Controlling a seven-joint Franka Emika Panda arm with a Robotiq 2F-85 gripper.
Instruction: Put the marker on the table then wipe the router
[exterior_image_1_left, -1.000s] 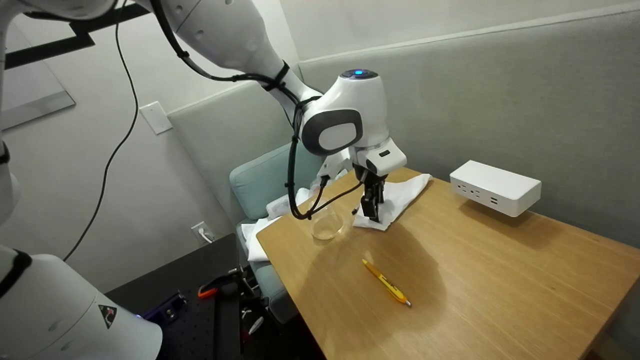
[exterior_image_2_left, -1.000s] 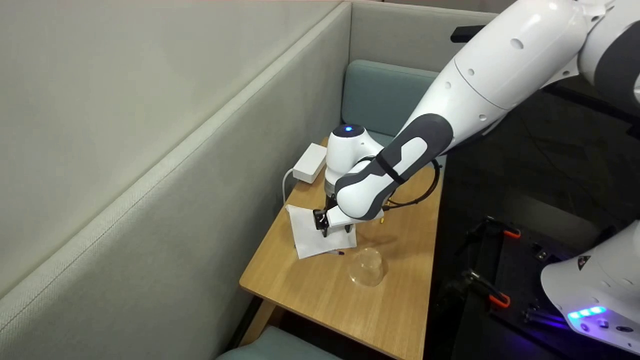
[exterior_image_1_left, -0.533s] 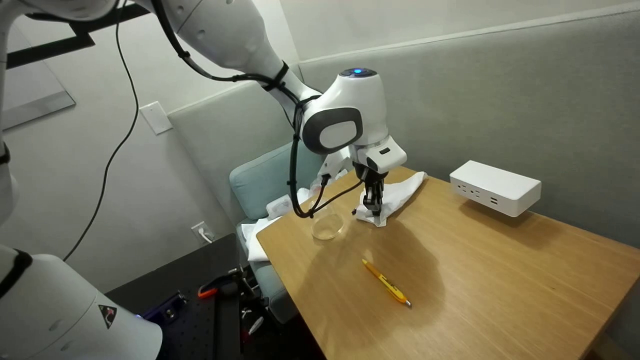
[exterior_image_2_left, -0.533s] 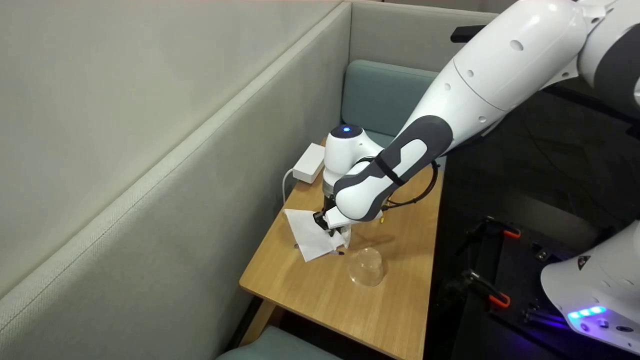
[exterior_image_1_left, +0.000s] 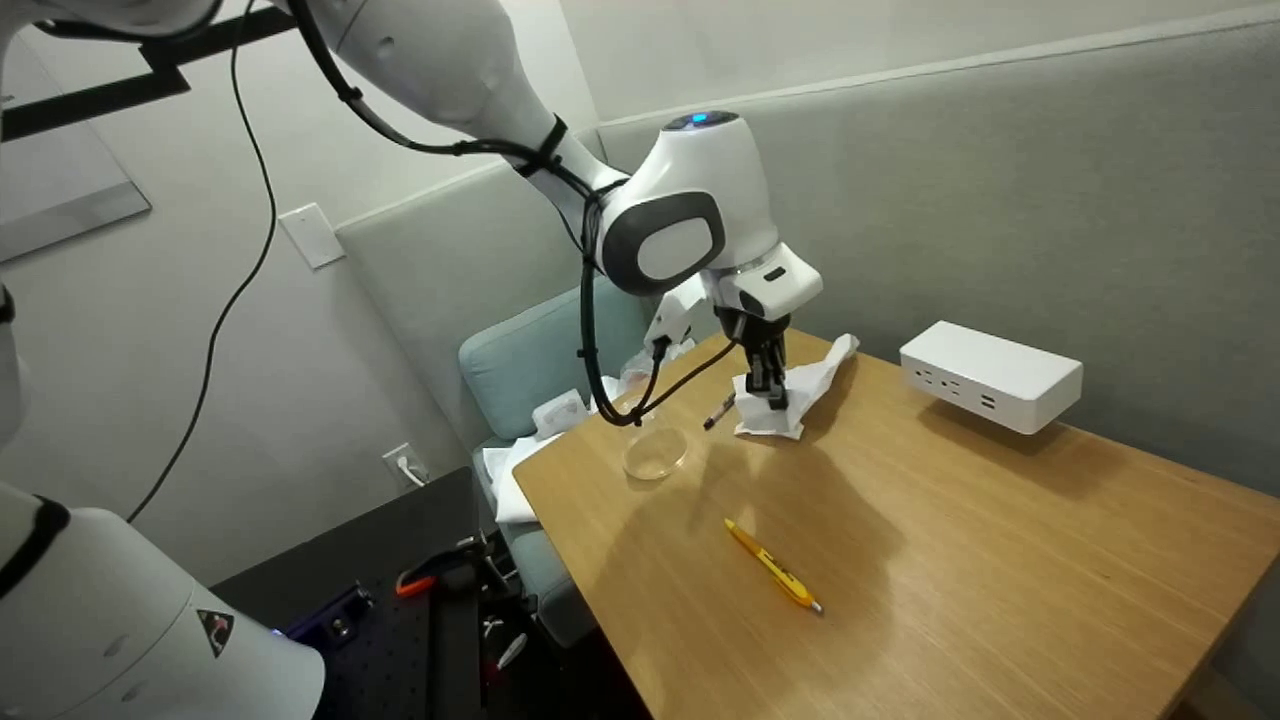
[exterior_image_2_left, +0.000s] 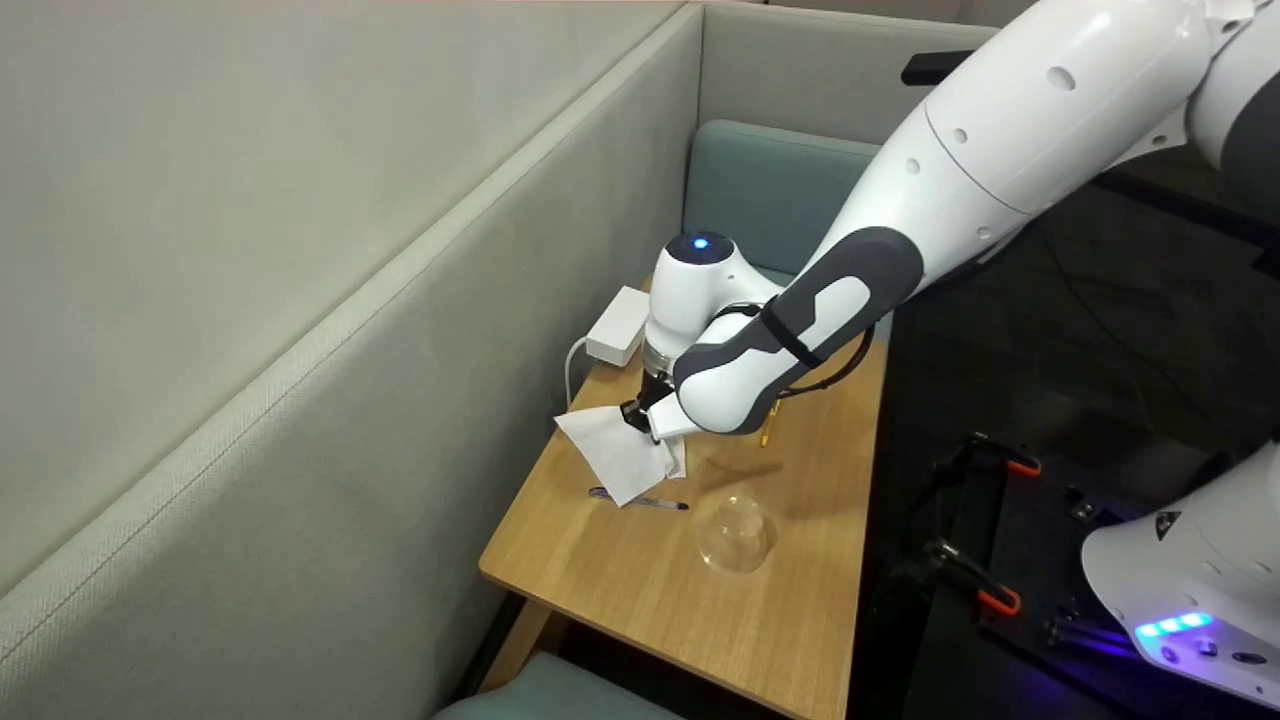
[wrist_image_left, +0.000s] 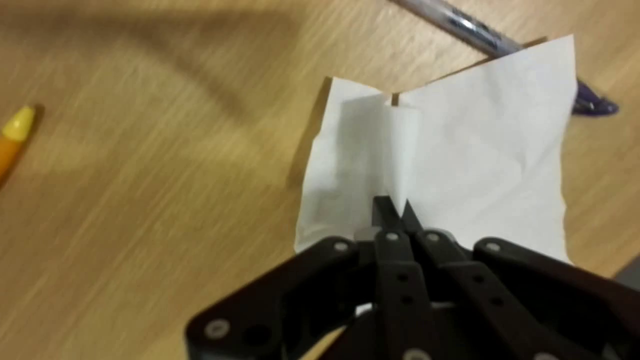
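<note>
we are seeing the marker (wrist_image_left: 462, 25) lying on the table (wrist_image_left: 150, 210), upper right in the wrist view

white paper (wrist_image_left: 490, 160) is partly hiding it; our gripper (wrist_image_left: 396, 207) is pinching the paper near center. in an exterior view the white box (exterior_image_1_left: 990, 375) is showing at right.

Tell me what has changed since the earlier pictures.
The end effector has closed on the white napkin, bunching it into a fold, and risen, drawing the napkin up with it. That uncovered more of the dark-tipped pen. The yellow pen, clear cup and white box stayed where they were.
</note>
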